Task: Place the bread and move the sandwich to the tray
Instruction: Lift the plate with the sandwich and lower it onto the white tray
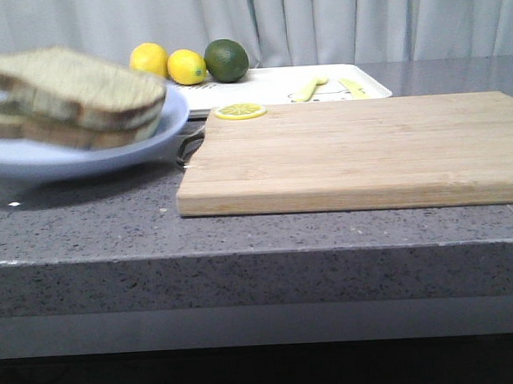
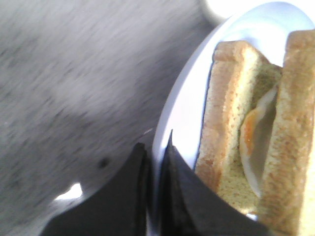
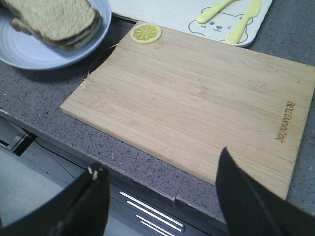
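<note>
The sandwich lies on a pale blue plate at the left, blurred, with a shadow under it. It is two bread slices with a white fried egg between them. My left gripper is shut on the plate's rim, one finger on each side of it. The white tray sits at the back, behind the cutting board. My right gripper hangs open and empty over the counter's front edge, away from the sandwich. Neither gripper shows in the front view.
A wooden cutting board fills the middle and right, with a lemon slice on its back left corner. Two lemons and a lime stand on the back part of the tray. Yellow utensils lie on the tray.
</note>
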You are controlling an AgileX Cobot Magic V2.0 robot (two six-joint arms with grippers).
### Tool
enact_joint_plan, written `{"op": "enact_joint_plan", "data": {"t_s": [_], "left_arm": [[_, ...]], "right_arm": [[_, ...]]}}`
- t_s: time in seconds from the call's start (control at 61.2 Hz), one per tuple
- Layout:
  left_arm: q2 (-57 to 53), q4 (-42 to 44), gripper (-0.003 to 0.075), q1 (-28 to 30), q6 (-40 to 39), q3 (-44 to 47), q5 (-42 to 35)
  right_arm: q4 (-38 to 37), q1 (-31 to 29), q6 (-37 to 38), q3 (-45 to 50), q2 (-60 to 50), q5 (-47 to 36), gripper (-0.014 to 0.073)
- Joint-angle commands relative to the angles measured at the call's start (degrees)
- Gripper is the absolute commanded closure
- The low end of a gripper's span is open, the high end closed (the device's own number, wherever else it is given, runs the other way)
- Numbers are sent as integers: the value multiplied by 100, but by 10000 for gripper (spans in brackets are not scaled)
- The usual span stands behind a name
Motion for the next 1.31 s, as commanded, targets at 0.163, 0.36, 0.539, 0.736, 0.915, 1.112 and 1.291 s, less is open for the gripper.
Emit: {"op": "enact_joint_plan", "data": {"t_s": [0.163, 0.36, 0.539, 0.736, 0.915, 1.112, 1.291], "left_arm": [[-147, -1251, 741, -342, -102, -1172, 18], [429, -1162, 741, -758, -840, -2020, -112], [1135, -474, 741, -1125, -1652, -2915, -187], [1929, -41, 741, -1313, -2296, -3864, -229], [2544, -41, 741, -1313, -2662, -4496, -235], [2964, -41, 739, -1313, -2774, -4779, -236], [3006, -29, 662, -1313, -2774, -4779, -269]], "right_arm": [[8, 14, 2, -140, 14, -372, 107], [8, 14, 2, -140, 14, -372, 107], [8, 14, 2, -140, 14, -372, 107], [8, 14, 2, -140, 14, -372, 107], [8, 14, 2, -140, 14, -372, 107], [8, 14, 2, -140, 14, -372, 107], [8, 14, 2, -140, 14, -372, 107]]}}
